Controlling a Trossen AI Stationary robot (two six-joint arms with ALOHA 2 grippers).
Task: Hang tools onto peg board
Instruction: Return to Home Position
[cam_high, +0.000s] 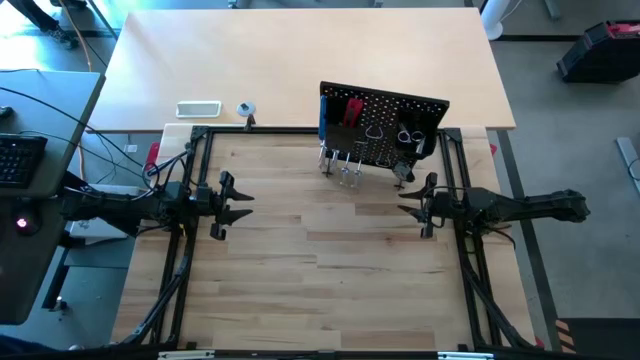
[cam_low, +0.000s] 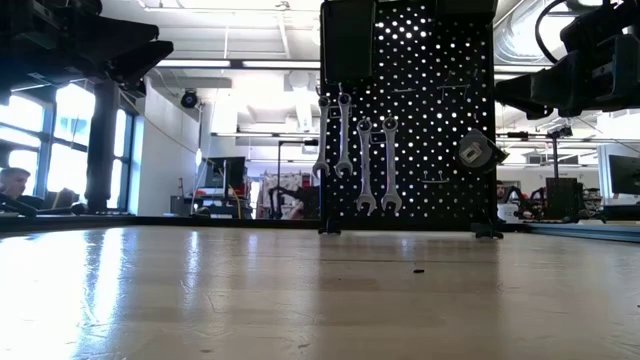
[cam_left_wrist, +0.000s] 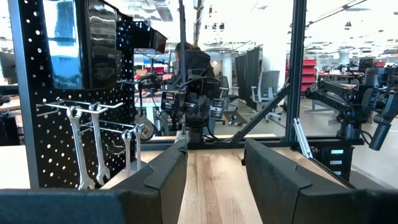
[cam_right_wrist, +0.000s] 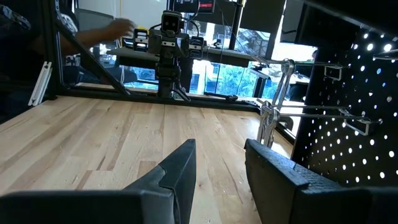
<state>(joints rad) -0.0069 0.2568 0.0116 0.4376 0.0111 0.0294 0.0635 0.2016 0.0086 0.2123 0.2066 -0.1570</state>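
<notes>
The peg board (cam_high: 385, 122) stands upright at the far edge of the wooden table (cam_high: 320, 290), just inside the black frame (cam_high: 280, 129). In the low view, four silver wrenches (cam_low: 343, 135) hang in a row on the board's left part. A round silver-and-black item (cam_low: 475, 152) hangs near its right edge. A red-handled tool (cam_high: 352, 110) hangs higher up. The left gripper (cam_high: 243, 203) sits over the table's left side, fingers spread and empty, well apart from the board. The right gripper (cam_high: 408, 203) faces it from the right side, fingers likewise spread and empty, near the board's right foot (cam_low: 488, 232). Beyond the frame, a white tray (cam_high: 198, 108) and a small round object (cam_high: 246, 108) lie on a lighter tabletop (cam_high: 300, 50). A seated person (cam_low: 12, 185) shows at the left edge of the low view.
</notes>
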